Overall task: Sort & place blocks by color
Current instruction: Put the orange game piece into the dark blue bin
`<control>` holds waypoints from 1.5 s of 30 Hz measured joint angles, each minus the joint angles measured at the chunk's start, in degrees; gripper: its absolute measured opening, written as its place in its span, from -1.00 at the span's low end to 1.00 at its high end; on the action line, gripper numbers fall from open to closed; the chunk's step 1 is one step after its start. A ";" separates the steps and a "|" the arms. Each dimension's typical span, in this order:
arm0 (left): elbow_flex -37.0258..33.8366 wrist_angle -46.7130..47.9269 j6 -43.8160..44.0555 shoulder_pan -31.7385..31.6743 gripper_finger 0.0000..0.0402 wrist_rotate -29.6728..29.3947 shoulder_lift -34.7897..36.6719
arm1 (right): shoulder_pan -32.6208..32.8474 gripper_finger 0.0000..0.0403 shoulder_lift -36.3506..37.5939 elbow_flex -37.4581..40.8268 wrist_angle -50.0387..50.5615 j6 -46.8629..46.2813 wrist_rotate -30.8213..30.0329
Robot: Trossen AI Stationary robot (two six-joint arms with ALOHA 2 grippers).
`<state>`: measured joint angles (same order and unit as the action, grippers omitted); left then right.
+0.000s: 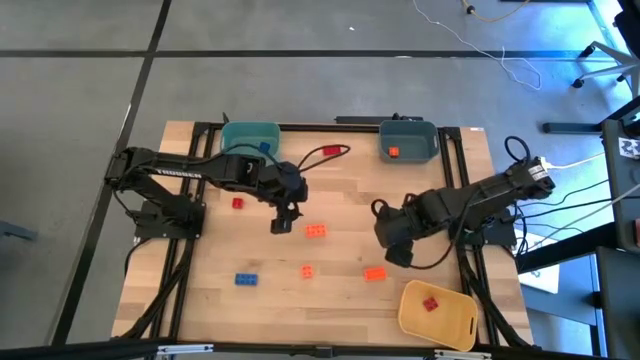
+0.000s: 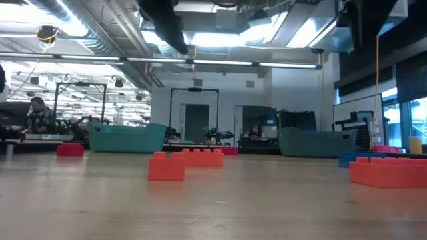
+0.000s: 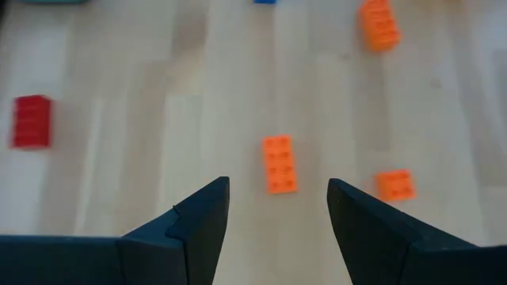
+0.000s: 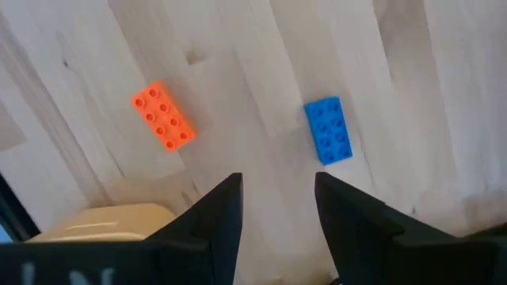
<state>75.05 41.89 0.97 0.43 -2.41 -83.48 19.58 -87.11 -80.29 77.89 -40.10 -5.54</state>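
- Wooden table [image 1: 330, 300] on grey floor, both arms above it.
- Far left: red block [image 1: 238, 203] loose; blue block [image 1: 247, 279] nearer the front edge.
- Left gripper [image 1: 283, 222] hovers above the table, jaws apart, empty, just beside an oblong orange block [image 1: 316, 231].
- Teal bin [image 1: 250, 137] at back left holds a blue block.
- Centre: small orange block [image 1: 306, 270], another orange block [image 1: 374, 273].
- Right gripper [image 1: 397, 252] hovers, jaws apart, holding nothing.
- Grey-blue bin [image 1: 408, 140] holds an orange block; yellow bin [image 1: 437, 314] holds a red one.
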 joint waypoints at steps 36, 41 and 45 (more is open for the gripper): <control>0.00 -9.79 1.42 0.35 0.03 5.44 -21.65 | -16.66 -0.21 5.57 -2.32 -3.94 18.98 5.22; -0.02 -10.32 2.51 1.42 0.03 2.12 -22.45 | -16.68 -0.21 5.57 -2.33 -3.94 20.78 5.22; -0.02 -11.42 3.56 1.56 0.03 0.48 -22.45 | -16.68 -0.21 5.57 -2.34 -3.96 21.11 5.20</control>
<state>75.02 30.46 4.53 1.98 -1.93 -105.93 2.90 -81.54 -82.63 73.93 -18.98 -0.34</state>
